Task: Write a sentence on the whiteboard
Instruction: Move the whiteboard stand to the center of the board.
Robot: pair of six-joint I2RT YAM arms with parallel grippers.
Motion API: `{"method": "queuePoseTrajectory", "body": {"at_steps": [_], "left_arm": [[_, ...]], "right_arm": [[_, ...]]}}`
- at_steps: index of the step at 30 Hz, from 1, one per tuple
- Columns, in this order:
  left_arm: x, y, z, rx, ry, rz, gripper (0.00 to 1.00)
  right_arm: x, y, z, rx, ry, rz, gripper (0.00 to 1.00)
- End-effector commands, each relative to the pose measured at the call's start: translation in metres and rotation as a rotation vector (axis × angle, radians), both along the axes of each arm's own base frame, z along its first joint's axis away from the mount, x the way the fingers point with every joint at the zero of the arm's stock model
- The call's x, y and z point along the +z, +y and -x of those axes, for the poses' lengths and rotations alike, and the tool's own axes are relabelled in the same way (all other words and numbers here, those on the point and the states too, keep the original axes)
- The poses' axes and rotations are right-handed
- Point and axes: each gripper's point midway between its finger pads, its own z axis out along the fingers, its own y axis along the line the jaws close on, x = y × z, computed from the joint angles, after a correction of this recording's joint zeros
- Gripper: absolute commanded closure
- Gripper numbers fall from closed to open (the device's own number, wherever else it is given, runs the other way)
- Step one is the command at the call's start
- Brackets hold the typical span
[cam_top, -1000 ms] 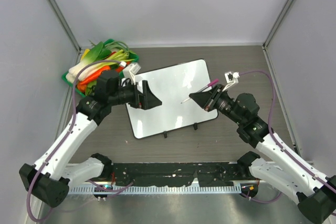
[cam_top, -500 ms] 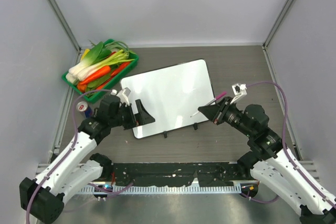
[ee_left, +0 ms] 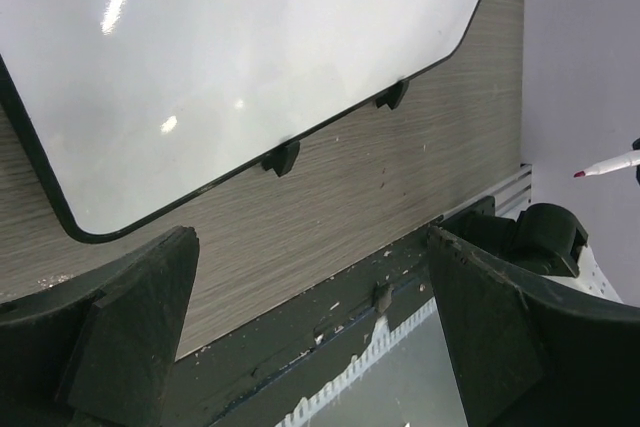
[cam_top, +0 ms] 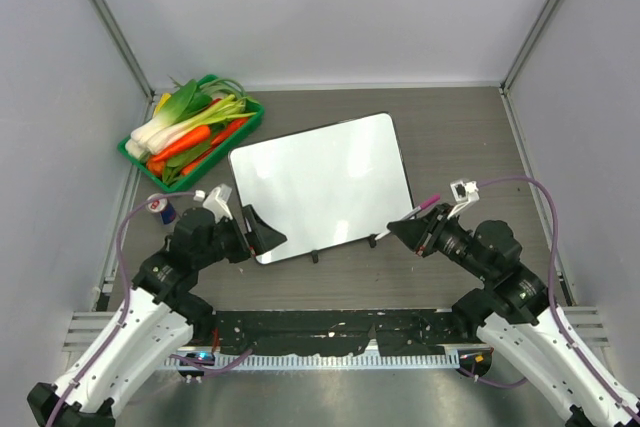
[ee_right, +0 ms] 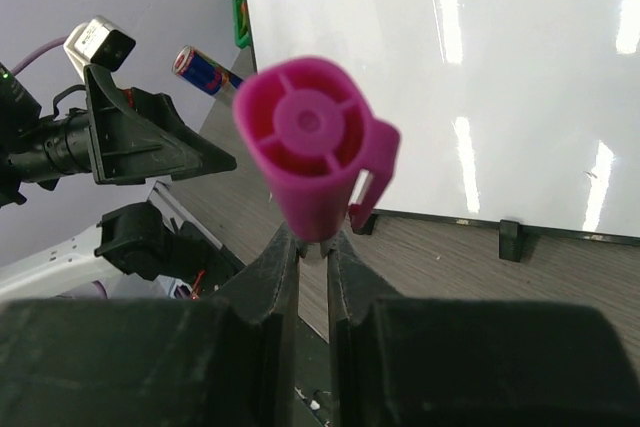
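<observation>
The whiteboard [cam_top: 320, 185] lies flat in the middle of the table, tilted a little, with its two black clips on the near edge. Its surface looks blank and no pink sentence shows on it. It also shows in the left wrist view [ee_left: 250, 47] and the right wrist view [ee_right: 450, 77]. My right gripper [cam_top: 405, 232] is shut on a pink marker [cam_top: 421, 209] just off the board's near right corner, above the table. The marker's cap end [ee_right: 315, 152] faces the wrist camera. My left gripper [cam_top: 262, 235] is open and empty at the board's near left corner, its fingers [ee_left: 130, 327] spread wide.
A green tray [cam_top: 246, 124] of leeks and carrots stands at the back left. A small can [cam_top: 160, 209] lies left of my left arm. A black rail [cam_top: 330, 325] runs along the near edge. Grey walls enclose the table.
Both arms have drawn back toward the near edge, off the board. The right gripper kept the marker, and the left gripper stayed open.
</observation>
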Motion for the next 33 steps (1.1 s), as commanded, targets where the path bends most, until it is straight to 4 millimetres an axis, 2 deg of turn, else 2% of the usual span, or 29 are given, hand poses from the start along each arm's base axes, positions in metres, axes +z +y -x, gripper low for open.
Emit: {"method": "queuePoseTrajectory", "body": {"at_steps": [1,5,10,16,22,30,31,33], "left_arm": [[-0.009,0.002,-0.006,0.027,0.008,-0.024,0.0],[-0.01,0.002,-0.008,0.016,-0.008,-0.044,0.0],[0.007,0.0,-0.013,0.002,-0.078,-0.028,0.0],[0.017,0.005,-0.023,0.036,-0.144,-0.047,0.0],[0.006,0.008,-0.026,0.014,-0.118,-0.129,0.0],[-0.014,-0.007,-0.014,-0.072,-0.041,-0.21,0.03],[-0.016,-0.009,-0.012,-0.067,-0.044,-0.233,0.03],[-0.02,-0.012,-0.01,-0.052,-0.039,-0.276,0.04]], "right_arm": [[0.015,-0.006,-0.005,-0.038,-0.062,0.005,0.98],[0.009,-0.004,-0.011,-0.04,-0.051,0.028,0.99],[0.005,0.001,-0.022,-0.052,-0.054,0.015,0.99],[0.01,0.009,-0.038,-0.059,-0.095,0.014,0.99],[0.013,0.018,-0.049,-0.042,-0.105,0.034,0.98],[0.002,0.023,-0.055,-0.038,-0.087,0.047,0.99],[0.008,0.024,-0.058,-0.042,-0.11,0.032,0.99],[0.007,0.024,-0.06,-0.045,-0.107,0.036,0.99]]}}
